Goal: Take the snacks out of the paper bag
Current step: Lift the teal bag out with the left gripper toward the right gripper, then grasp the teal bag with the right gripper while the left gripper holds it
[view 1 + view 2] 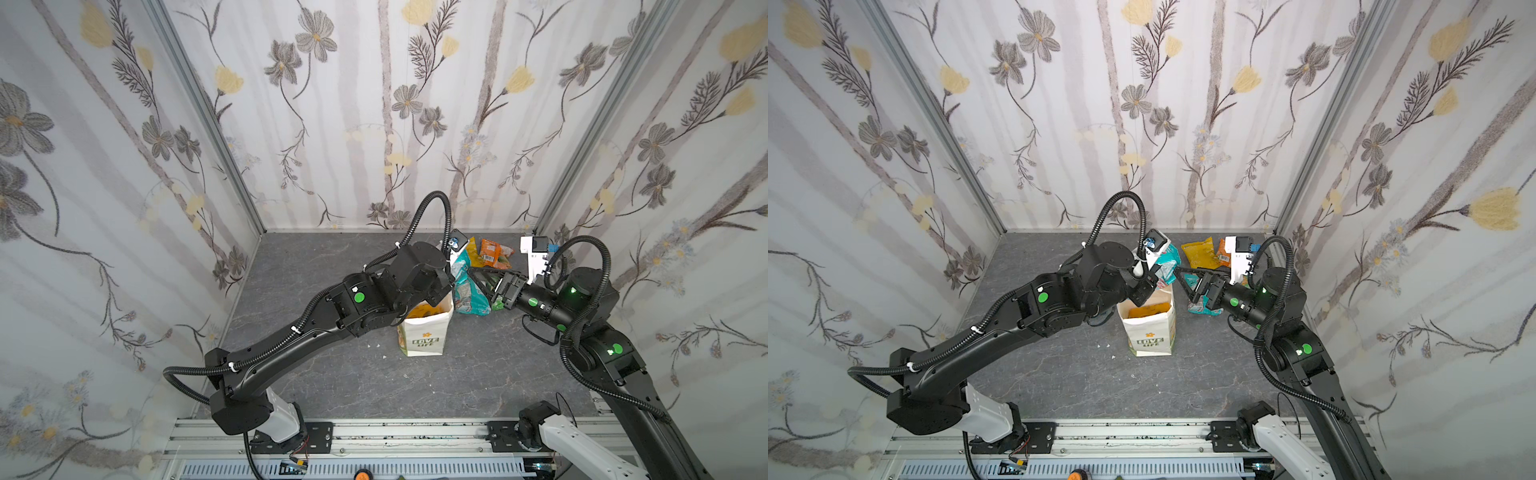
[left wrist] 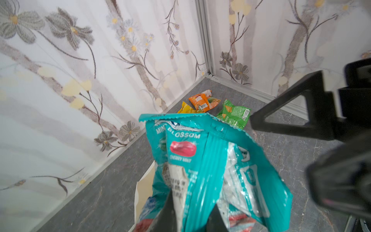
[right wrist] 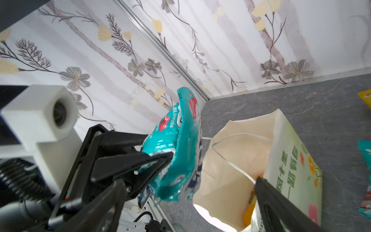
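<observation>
Teal packet (image 3: 176,140) is held just by the mouth of the paper bag (image 1: 426,334), clamped in L gripper (image 3: 161,164). Something yellow-orange, poss. another packet, is seen inside. R gripper (image 1: 482,286) is spread wide near the rim, nothing held. Orange packet (image 2: 200,101) & green packet (image 2: 233,114) are laid on desk (image 1: 332,374) behind.

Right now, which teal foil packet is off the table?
The teal foil packet printed BLOSSOM, pinched in the left gripper; the other teal packet lies on the grey table.

My left gripper (image 2: 192,221) is black. The crinkly teal foil packet (image 2: 200,160) carries white lettering and a red blob. The white paper carrier bag (image 3: 291,160) has a pale green side with orange flowers. The flat tabletop (image 2: 301,150) is grey, veined.
</observation>
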Tool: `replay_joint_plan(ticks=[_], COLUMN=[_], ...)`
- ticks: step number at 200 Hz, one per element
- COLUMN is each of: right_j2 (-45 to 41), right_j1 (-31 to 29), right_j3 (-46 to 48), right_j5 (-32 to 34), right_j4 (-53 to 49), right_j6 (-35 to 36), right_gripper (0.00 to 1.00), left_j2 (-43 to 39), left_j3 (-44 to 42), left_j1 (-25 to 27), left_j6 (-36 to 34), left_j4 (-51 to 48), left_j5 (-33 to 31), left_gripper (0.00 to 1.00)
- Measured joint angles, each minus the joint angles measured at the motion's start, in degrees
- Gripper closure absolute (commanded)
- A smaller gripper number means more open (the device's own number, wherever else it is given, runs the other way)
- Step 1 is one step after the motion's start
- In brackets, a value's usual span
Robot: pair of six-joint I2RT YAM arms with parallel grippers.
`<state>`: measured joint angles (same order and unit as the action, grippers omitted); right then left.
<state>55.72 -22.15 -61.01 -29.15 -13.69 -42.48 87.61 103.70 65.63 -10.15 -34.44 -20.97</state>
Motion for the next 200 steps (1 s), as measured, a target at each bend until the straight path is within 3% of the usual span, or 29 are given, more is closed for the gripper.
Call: replay_joint_plan(ticks=[22, 64, 146, 167, 200], right_j2=[1.22, 1.36, 1.95, 1.97, 1.95], right_j1=[0.04, 0.04, 0.15, 0.22, 0.39], right_j3=[2.32, 5.66, 5.75, 5.73, 5.51], right_j5=[-2.71, -5.95, -6.69, -6.73, -7.37], right_j4=[5.22, 12.85, 16.96, 17.33, 17.62], right_j6=[-3.85, -9.18, -11.02, -11.04, -11.04], right_gripper=[0.08, 0.34, 0.8, 0.88, 1.0], left_j2=[0.0, 0.02, -0.37, -0.59, -1.44], left_j3=[-0.09, -0.11, -0.11, -0.11, -0.48], left_j1=[1.2, 2.05, 2.58, 2.58, 2.58], left_j6=[-2.47, -4.33, -3.56, -3.32, -2.86], left_j4=[2.51, 4.66, 5.09, 5.09, 5.2], left_j5=[-1.4, -3.04, -3.8, -3.8, -3.58], left_gripper=[1.0, 1.0, 0.98, 0.91, 0.65])
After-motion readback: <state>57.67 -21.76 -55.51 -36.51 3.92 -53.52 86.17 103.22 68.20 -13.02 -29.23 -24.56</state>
